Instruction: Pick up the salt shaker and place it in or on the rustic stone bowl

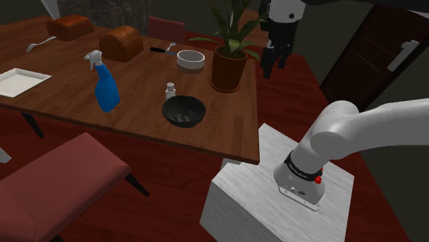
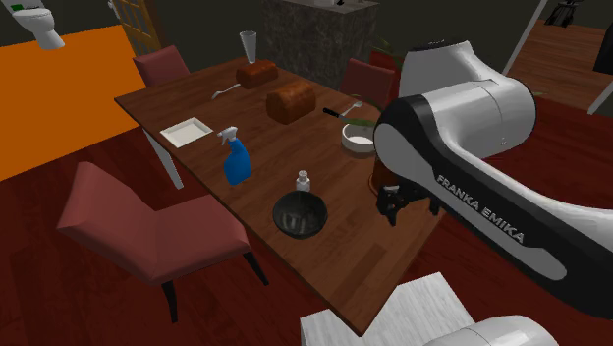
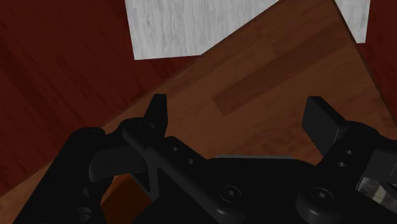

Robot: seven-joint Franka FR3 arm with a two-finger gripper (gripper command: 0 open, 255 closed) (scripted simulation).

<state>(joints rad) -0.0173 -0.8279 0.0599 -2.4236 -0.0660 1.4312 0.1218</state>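
The salt shaker (image 1: 170, 90) (image 2: 304, 181) is a small clear jar with a pale cap, standing upright on the wooden table. Just in front of it, towards the stand, sits the dark round bowl (image 1: 183, 111) (image 2: 299, 214), with nothing in it. My gripper (image 1: 273, 67) (image 2: 396, 208) (image 3: 238, 118) hangs in the air near the table's corner, beside the potted plant (image 1: 229, 62) and well away from shaker and bowl. Its black fingers (image 3: 156, 111) stand apart with nothing between them; below them lies the table corner.
On the table (image 1: 137, 96) are a blue spray bottle (image 1: 105, 82) (image 2: 234, 157), a white bowl (image 1: 191, 60) (image 2: 356, 138), two bread loaves (image 1: 122, 42), a white tray (image 1: 20, 81) (image 2: 187, 131), a knife and a spoon. A red chair (image 1: 55, 185) (image 2: 147, 226) stands at the near side. The stand (image 1: 275, 199) (image 3: 184, 25) is beside the corner.
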